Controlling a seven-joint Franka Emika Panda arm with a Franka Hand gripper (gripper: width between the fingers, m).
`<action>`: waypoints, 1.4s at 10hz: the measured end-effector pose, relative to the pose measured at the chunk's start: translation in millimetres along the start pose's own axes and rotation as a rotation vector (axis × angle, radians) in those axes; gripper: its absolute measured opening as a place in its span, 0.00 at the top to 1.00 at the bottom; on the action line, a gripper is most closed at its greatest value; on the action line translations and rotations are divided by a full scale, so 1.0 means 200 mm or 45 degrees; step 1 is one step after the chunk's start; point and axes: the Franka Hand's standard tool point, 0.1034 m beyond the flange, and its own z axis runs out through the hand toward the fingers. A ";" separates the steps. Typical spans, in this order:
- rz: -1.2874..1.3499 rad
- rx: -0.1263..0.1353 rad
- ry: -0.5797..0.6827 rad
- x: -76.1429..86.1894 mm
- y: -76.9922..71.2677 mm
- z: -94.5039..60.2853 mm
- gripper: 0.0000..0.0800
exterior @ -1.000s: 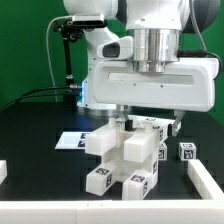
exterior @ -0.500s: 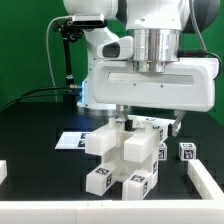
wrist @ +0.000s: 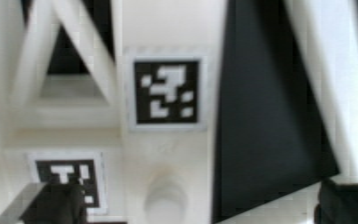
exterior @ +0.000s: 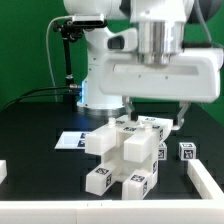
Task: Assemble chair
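Note:
The partly joined chair [exterior: 128, 155] is a cluster of white blocky parts with black-and-white tags, standing at the middle of the black table. My gripper [exterior: 153, 116] hangs just above its top, jaws wide apart, open and holding nothing. Two small tagged chair parts stand apart toward the exterior view's right. In the wrist view a white tagged post of the chair [wrist: 167, 92] fills the picture close below. The dark fingertips [wrist: 51, 205] of my gripper [wrist: 202, 210] stand on either side of it without touching.
The marker board [exterior: 68, 141] lies flat behind the chair toward the exterior view's left. White border pieces sit at the table's front left [exterior: 3, 172] and right [exterior: 206, 180]. A black stand with cables [exterior: 66, 60] rises at the back left.
The gripper has risen a little and shifted toward the exterior view's right. The chair parts have not moved.

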 end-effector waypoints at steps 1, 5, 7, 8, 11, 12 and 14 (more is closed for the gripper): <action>0.034 0.002 -0.032 -0.08 -0.04 -0.05 0.19; 0.062 -0.009 -0.073 -0.15 -0.11 -0.11 0.19; 0.096 -0.012 -0.079 -0.17 -0.11 -0.11 0.19; 0.144 -0.021 -0.098 -0.26 -0.11 -0.10 0.19; 0.236 -0.023 -0.175 -0.47 -0.13 -0.05 0.19; 0.222 -0.030 -0.171 -0.49 -0.15 -0.04 0.19; 0.226 -0.029 -0.170 -0.48 -0.14 -0.04 0.19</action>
